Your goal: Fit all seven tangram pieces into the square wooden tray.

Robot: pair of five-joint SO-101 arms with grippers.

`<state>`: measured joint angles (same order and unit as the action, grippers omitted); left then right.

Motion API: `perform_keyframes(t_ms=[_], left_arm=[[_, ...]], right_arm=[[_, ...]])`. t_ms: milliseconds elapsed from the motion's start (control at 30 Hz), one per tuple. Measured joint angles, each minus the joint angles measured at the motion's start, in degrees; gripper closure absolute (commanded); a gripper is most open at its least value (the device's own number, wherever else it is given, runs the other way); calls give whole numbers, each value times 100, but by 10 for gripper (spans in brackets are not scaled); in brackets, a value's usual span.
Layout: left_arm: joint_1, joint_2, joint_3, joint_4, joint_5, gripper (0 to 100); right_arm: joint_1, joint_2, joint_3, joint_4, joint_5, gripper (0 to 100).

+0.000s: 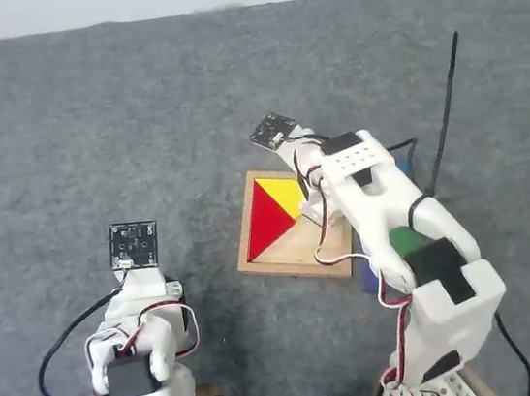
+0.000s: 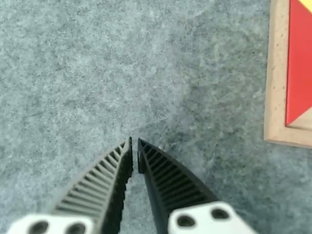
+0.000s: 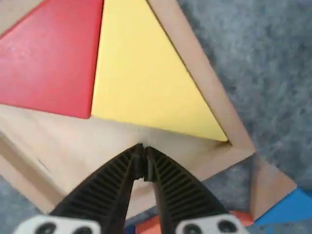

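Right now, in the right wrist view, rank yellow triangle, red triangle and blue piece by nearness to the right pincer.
1. Yellow triangle, in the tray, just ahead of the right pincer.
2. Red triangle, beside it.
3. Blue piece, outside the tray corner.

Square wooden tray [image 1: 246, 228] lies flat. Red triangle [image 1: 270, 219] and yellow triangle [image 1: 290, 195] sit inside, edges touching, with bare wood beside them. Blue piece [image 3: 288, 207] and orange piece [image 3: 148, 225] lie just outside the tray.

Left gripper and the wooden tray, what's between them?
Just bare grey mat between the left gripper and the wooden tray, shown in the left wrist view.
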<state>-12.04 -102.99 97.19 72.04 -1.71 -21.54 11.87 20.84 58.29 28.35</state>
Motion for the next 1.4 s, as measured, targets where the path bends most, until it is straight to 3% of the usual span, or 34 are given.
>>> perform_keyframes(t_ms=[167,500,700,867,1033,1233,1400], left_arm=[[0,0,0,0,0,982],[0,0,0,0,0,982],[0,0,0,0,0,982],[0,0,0,0,0,982],[0,0,0,0,0,982],[0,0,0,0,0,982],[0,0,0,0,0,982]], right_arm=[[123,-422,765,-343,-176,991],[1020,-466,826,-396,-105,991],[1090,-510,791,-396,-105,991],[1134,-1433,967,-387,-290,990],[1116,-2497,1327,88,-396,989],[1266,-2681,1714,554,-686,986],[2004,-2497,1714,571,-809,876]])
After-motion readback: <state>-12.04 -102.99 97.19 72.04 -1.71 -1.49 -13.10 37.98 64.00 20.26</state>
